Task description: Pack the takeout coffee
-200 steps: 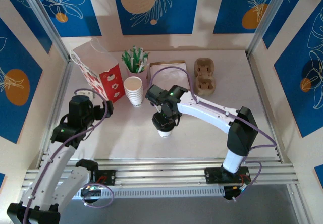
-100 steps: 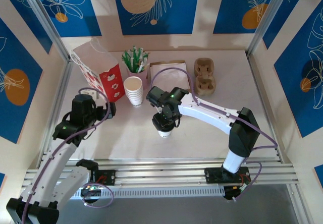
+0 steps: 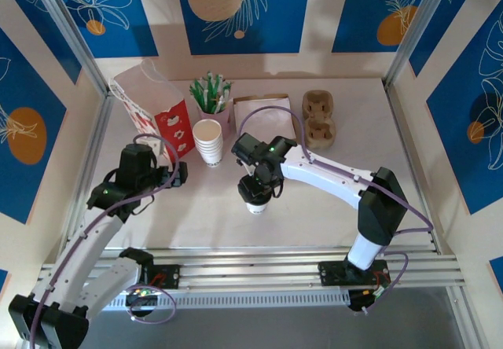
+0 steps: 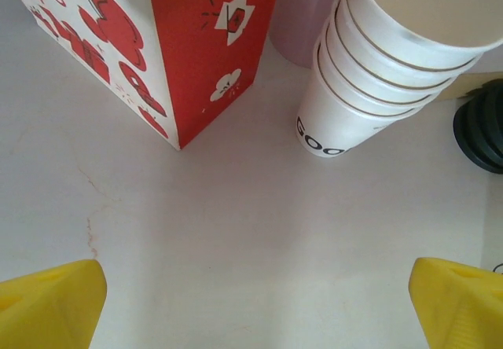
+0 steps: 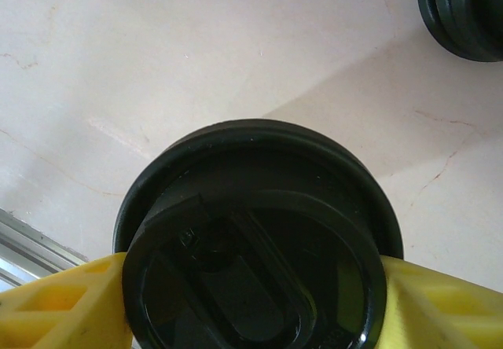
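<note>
From the top camera: pinching a small white tapered paper takeout coffee cup with a round black plastic lid (image 3: 257, 206) in the right gripper (image 3: 258, 197), a little left of the middle of the pale tabletop (image 3: 330, 200). Not being able to tell from here whether resting on the surface or lifted off it. Hanging the left gripper (image 3: 179, 174) well above the table at the left, spread wide and holding nothing, just in front of a tall red-and-white printed paper bag (image 3: 149, 113) standing open-topped at the back left. Showing a stack of lidless white paper cups (image 3: 208, 141) just right of the bag; behind the stack, a holder of green-tipped sticks (image 3: 211, 95); farther right, a shallow brown-edged box (image 3: 263, 107) and a brown moulded cardboard cup carrier (image 3: 318, 119).

From the left wrist: looking down between two yellow fingertips (image 4: 51, 302) sitting far apart in the bottom corners. Facing the red corner of the bag at upper left and the cup stack at upper right, with a lilac container (image 4: 302, 15) behind the gap and a pile of black plastic lids (image 4: 481, 125) at the right edge.

From the right wrist: looking down onto the coffee cup's black lid, low in the middle. Pressing yellow fingers (image 5: 59, 306) against its rim from both sides. Catching the pile of black lids in the upper right corner, apart from the cup.
</note>
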You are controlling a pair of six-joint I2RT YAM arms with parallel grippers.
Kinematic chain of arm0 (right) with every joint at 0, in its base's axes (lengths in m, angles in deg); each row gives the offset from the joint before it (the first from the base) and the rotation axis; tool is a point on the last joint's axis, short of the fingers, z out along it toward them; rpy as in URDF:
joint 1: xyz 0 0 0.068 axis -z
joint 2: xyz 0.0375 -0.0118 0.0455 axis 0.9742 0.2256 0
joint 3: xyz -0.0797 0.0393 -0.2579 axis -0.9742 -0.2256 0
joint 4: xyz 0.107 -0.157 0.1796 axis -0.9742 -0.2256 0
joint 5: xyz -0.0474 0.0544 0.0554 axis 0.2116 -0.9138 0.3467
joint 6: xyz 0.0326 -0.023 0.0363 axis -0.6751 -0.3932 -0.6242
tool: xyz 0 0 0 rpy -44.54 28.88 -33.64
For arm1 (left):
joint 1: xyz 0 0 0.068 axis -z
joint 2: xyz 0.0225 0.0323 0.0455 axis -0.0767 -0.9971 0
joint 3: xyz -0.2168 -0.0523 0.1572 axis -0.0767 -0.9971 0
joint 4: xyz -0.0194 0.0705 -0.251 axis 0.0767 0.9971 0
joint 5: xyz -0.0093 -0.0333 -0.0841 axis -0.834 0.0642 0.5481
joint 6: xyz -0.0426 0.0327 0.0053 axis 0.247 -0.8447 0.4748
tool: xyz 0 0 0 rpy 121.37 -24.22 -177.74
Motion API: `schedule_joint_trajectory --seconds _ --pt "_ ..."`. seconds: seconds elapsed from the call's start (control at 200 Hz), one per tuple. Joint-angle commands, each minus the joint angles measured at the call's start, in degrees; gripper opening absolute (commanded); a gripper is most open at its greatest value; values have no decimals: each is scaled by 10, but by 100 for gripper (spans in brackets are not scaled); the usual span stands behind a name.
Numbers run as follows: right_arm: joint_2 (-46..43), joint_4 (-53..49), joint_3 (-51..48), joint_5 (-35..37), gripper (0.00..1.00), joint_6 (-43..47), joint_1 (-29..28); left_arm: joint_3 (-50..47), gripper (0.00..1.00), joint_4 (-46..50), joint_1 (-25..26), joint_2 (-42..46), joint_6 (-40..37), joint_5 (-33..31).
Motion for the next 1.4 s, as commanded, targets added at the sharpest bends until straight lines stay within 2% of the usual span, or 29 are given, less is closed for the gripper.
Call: schedule_joint_trajectory --seconds 0.0,0.555,0.94,1.396 --pt "64 -21 -53 -17 70 -3 7 22 98 16 8 -3 -16 8" --pt "43 -68 36 -13 75 18 20 28 100 20 8 -23 -12 19" --pt "35 -104 97 -1 79 21 6 29 100 21 8 -33 -11 25" --pt "18 -101 101 -22 82 28 15 32 100 22 9 -51 -12 33"
